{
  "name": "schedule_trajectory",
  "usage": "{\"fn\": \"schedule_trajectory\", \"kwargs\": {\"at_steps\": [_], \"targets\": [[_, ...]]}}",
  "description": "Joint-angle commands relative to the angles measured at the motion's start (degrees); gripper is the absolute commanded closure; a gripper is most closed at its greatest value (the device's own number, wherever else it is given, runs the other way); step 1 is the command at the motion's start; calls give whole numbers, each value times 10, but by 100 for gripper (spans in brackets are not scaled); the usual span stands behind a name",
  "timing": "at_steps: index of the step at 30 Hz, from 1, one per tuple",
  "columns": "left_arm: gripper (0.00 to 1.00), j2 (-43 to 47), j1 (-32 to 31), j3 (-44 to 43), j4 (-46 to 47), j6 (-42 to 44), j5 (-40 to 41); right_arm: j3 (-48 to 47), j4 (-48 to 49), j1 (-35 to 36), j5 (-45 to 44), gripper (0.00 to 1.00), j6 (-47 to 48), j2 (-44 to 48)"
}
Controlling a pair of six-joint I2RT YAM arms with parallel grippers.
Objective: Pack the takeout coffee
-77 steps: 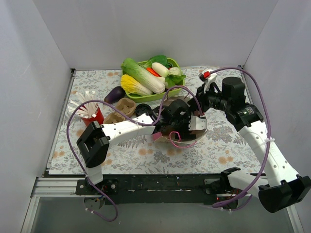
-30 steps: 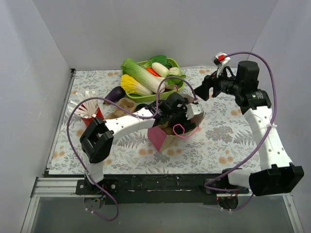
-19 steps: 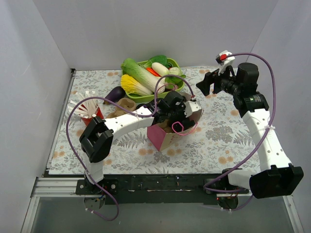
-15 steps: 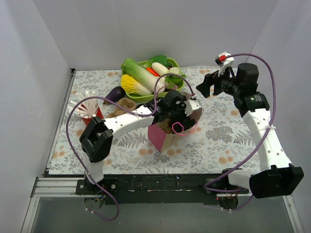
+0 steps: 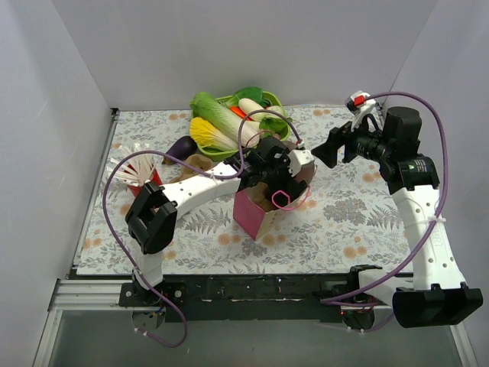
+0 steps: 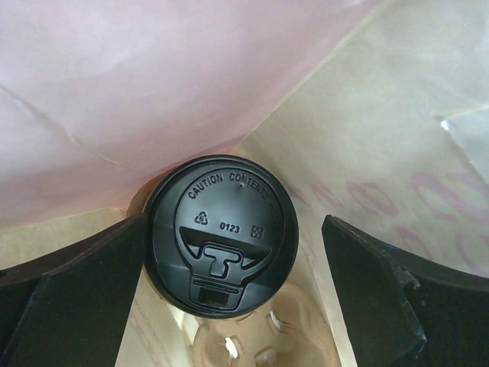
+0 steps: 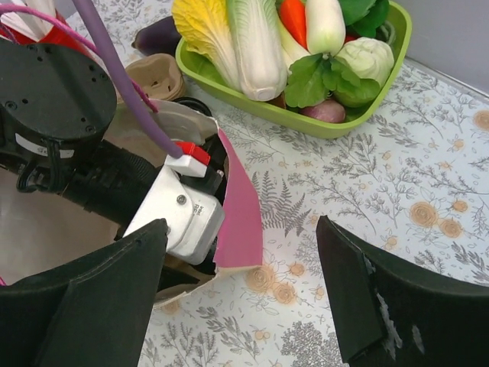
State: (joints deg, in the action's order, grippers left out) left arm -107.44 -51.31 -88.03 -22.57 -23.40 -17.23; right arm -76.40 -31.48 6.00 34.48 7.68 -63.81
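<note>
Because my left gripper [image 6: 233,260] hangs spread wide inside the pink paper bag [image 5: 250,215], one finger on each side of the small dark takeout cup with the round black lid [image 6: 220,229] and neither pad visibly touching it, the danger I see lies in getting out. If I rise crooked, a finger could clip the lid's rim and tip the cup against the bag's wall, and a loose lid would mean a spill. My wrist fills the bag's mouth, so a hasty pull could drag the light bag over as well; the pink cord loop [image 5: 281,200] at the mouth looks ready to snag. My right gripper [image 5: 321,153] is splayed and holds nothing, up above the surface towards the right edge and apart from the bag, so nothing steadies the paper. The bag stands near the middle of the surface with the cup deep inside; a pale moulded pulp shape [image 6: 252,348] shows under the lid, though I cannot tell whether the cup sits in it. At the far edge, a green plastic tray [image 7: 336,126] carries toy cabbages and other vegetables. Near the left edge, a red cup [image 5: 145,182] holds white straws.
</note>
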Motion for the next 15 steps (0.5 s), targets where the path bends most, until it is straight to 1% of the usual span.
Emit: {"fn": "schedule_trajectory", "kwargs": {"at_steps": [1,7,10,15], "targets": [[2,18,4,-38,-7,-21,-13,1,-17,-3,23,14,-2,6],[2,15,9,-50,-20,-43,-10,-5,-25,-2,50,13,3,-10],[2,10,16,-57,-37,-52,-21,0,-45,-3,59,13,8,-15],[2,9,26,-62,-51,-66,-48,28,-35,-2,69,14,5,-6]]}}
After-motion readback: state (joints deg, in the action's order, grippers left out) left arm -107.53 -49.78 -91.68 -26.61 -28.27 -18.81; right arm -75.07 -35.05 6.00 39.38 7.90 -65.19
